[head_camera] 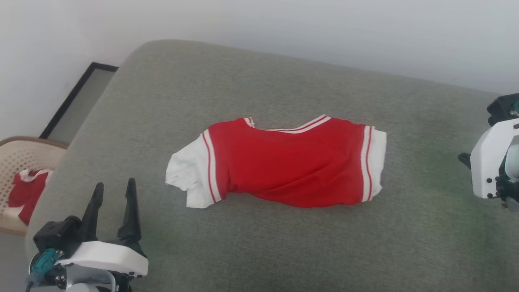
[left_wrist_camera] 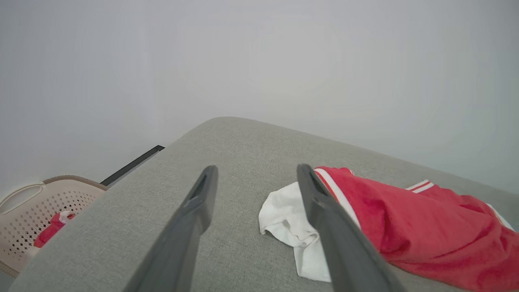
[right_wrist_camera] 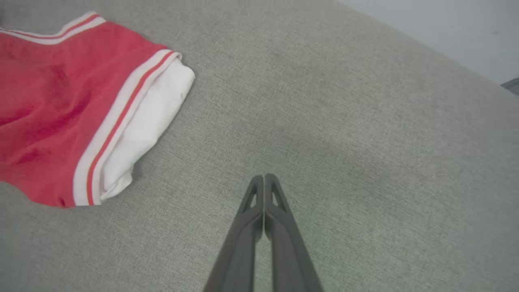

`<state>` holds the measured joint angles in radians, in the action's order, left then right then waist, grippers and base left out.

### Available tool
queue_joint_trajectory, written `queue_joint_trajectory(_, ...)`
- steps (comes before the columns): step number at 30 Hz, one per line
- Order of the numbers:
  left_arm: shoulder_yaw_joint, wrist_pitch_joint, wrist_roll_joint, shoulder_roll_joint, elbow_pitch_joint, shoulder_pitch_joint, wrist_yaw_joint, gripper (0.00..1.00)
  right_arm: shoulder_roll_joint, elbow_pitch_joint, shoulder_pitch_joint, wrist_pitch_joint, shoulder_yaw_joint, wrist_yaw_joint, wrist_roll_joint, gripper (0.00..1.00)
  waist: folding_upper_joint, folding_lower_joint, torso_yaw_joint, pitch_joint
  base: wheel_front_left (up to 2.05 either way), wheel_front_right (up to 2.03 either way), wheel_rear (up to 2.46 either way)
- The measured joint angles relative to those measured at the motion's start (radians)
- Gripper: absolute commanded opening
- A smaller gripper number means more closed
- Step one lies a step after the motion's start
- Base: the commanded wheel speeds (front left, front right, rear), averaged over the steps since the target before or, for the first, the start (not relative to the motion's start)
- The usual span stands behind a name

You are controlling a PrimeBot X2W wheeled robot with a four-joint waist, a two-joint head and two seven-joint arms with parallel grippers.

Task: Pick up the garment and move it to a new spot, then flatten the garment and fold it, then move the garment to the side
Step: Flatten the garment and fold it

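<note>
At the far left a pale plastic basket (head_camera: 20, 156) with little holes sits on the floor. A red and white cloth (head_camera: 26, 194) lies in it. The picture edge cuts part of the basket off. Behind it a flat panel with a dark frame (head_camera: 79, 107) lies by the white wall (head_camera: 284, 24).

The left gripper (head_camera: 114, 182) is well above the near left corner of the worktop (head_camera: 284, 251). Its jaws are spread wide and hold nothing. In the left wrist view one long dark finger hides a bit of the shirt's white sleeve.

The worktop is soft and grey, with a rough woven cover and a round corner.

The shirt (head_camera: 292, 162) lies in the middle of the worktop, well apart from both grippers. It is red with white sleeves and thin red and white stripes. It looks bunched and wrinkled. The left sleeve sticks out crumpled. The right sleeve is tucked in flat.

The right gripper (right_wrist_camera: 264, 176) is over bare grey cloth, to the right of the shirt. Its jaws are pressed together on nothing. In the head view its white arm is cut off by the right edge.
</note>
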<state>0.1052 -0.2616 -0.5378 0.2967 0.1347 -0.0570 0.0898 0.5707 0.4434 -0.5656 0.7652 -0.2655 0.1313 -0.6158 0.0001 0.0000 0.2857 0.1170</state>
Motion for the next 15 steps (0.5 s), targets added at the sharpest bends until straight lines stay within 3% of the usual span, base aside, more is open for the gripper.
queue_joint_trajectory(6,-0.014,0.000,0.012,-0.018,-0.002,0.005,-0.017,1.00,-0.036,-0.100,0.056,-0.064,0.067,0.000,-0.009,0.00,0.0000,0.0001,-0.029,0.004,0.00,0.00,0.00)
queue_joint_trajectory(7,-0.014,0.000,0.014,-0.021,0.000,0.005,-0.022,1.00,-0.044,-0.113,0.064,-0.071,0.072,0.000,-0.008,0.37,0.0000,0.0000,-0.028,0.006,0.00,0.00,0.00)
queue_joint_trajectory(8,-0.013,0.000,0.017,-0.025,0.002,0.005,-0.026,1.00,-0.053,-0.122,0.071,-0.075,0.077,0.000,-0.008,0.65,0.0000,0.0000,-0.025,0.007,0.00,0.00,0.00)
queue_joint_trajectory(9,-0.012,0.000,0.023,-0.028,0.005,0.004,-0.030,1.00,-0.065,-0.127,0.077,-0.079,0.081,0.000,-0.009,0.99,0.0000,0.0001,-0.022,0.008,0.00,0.00,0.00)
queue_joint_trajectory(15,-0.007,0.000,0.038,-0.053,0.021,-0.009,-0.049,1.00,-0.108,-0.122,0.083,-0.050,0.090,0.000,0.003,1.00,0.0000,0.0000,0.015,0.019,0.00,0.00,0.00)
